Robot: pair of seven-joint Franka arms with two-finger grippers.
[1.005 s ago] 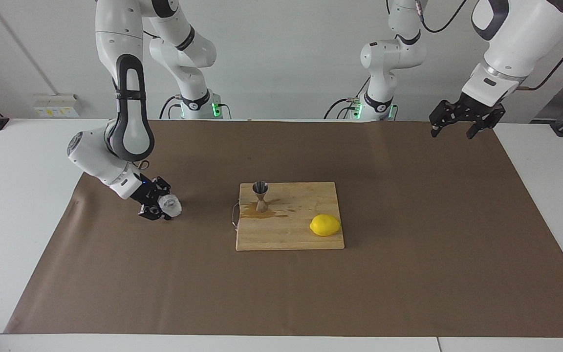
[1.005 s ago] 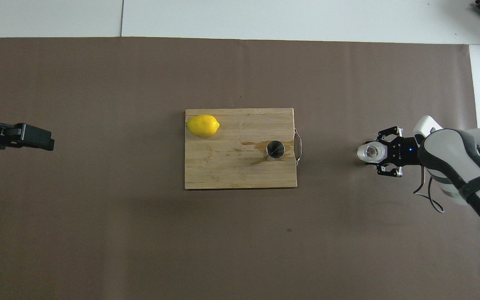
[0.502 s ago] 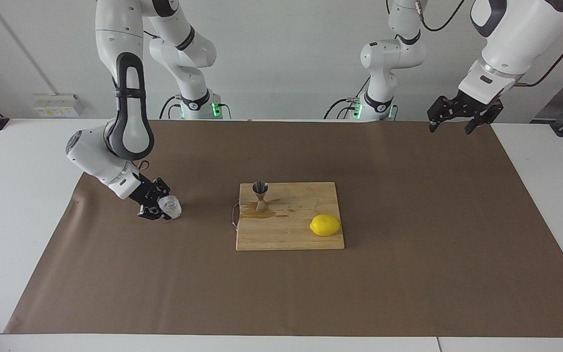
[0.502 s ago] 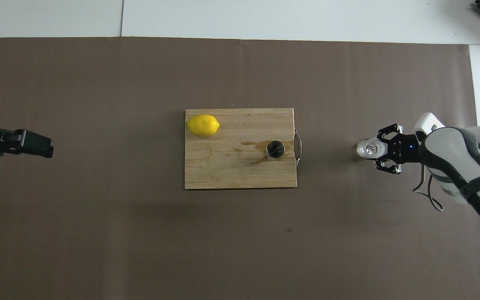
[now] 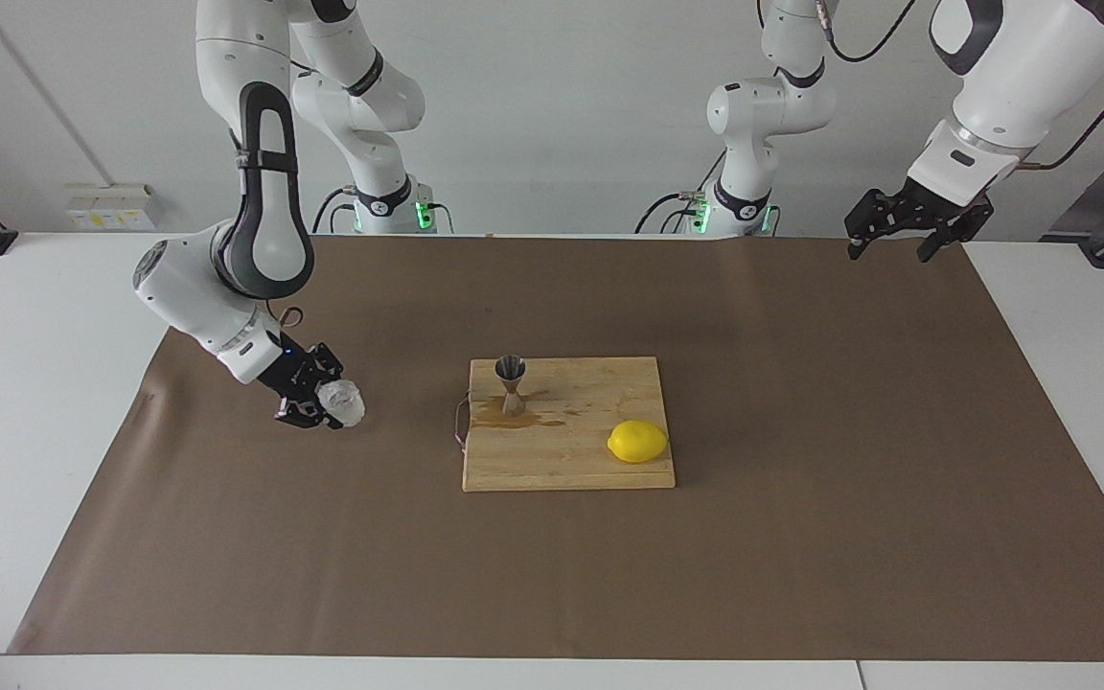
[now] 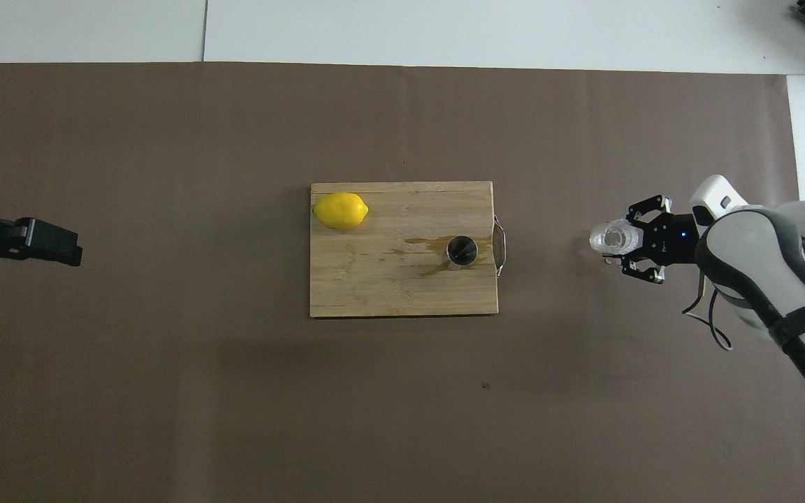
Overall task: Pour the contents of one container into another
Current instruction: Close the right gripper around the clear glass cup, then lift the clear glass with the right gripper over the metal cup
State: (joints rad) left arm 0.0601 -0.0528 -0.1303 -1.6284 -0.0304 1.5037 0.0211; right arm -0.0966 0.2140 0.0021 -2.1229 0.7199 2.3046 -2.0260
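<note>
The small clear cup (image 5: 340,403) (image 6: 611,238) is at the right arm's end of the brown mat, with my right gripper (image 5: 322,402) (image 6: 622,239) shut on it, low over the mat. The steel hourglass jigger (image 5: 511,383) (image 6: 462,251) stands upright on the wooden cutting board (image 5: 571,460) (image 6: 374,286), at the board's end toward the right arm, beside a brownish wet stain. My left gripper (image 5: 902,247) (image 6: 60,244) hangs open, high over the mat's edge at the left arm's end, holding nothing.
A yellow lemon (image 5: 637,441) (image 6: 340,210) lies on the board's corner farther from the robots, toward the left arm. A wire handle (image 5: 459,422) (image 6: 501,246) sticks out of the board toward the cup. Brown mat (image 5: 801,537) covers the white table.
The right gripper closed on the cup and has shifted it slightly toward the board, a little off the mat. The left gripper stays at its end.
</note>
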